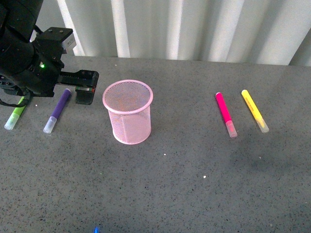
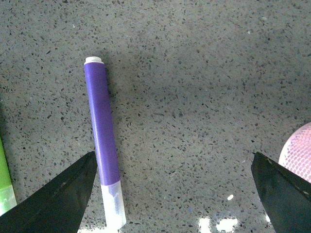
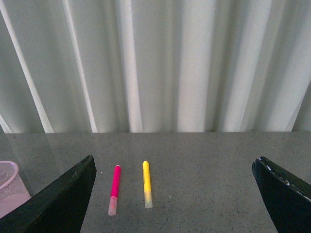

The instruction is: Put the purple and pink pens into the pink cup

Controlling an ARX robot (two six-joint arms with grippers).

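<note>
The pink cup (image 1: 128,111) stands upright and empty, left of the table's middle; its rim shows in the left wrist view (image 2: 299,155) and the right wrist view (image 3: 9,187). The purple pen (image 1: 58,109) lies flat to the cup's left. My left gripper (image 1: 82,92) is open, low over the table between the pen and the cup. In the left wrist view the purple pen (image 2: 103,145) lies beside one finger of the open left gripper (image 2: 172,194). The pink pen (image 1: 225,113) lies on the right. My right gripper (image 3: 175,194) is open, far back from the pink pen (image 3: 114,188).
A lime green marker (image 1: 15,115) lies left of the purple pen, partly under my left arm. A yellow marker (image 1: 254,110) lies right of the pink pen, also in the right wrist view (image 3: 146,183). A white curtain (image 1: 194,24) hangs behind the grey table (image 1: 184,184).
</note>
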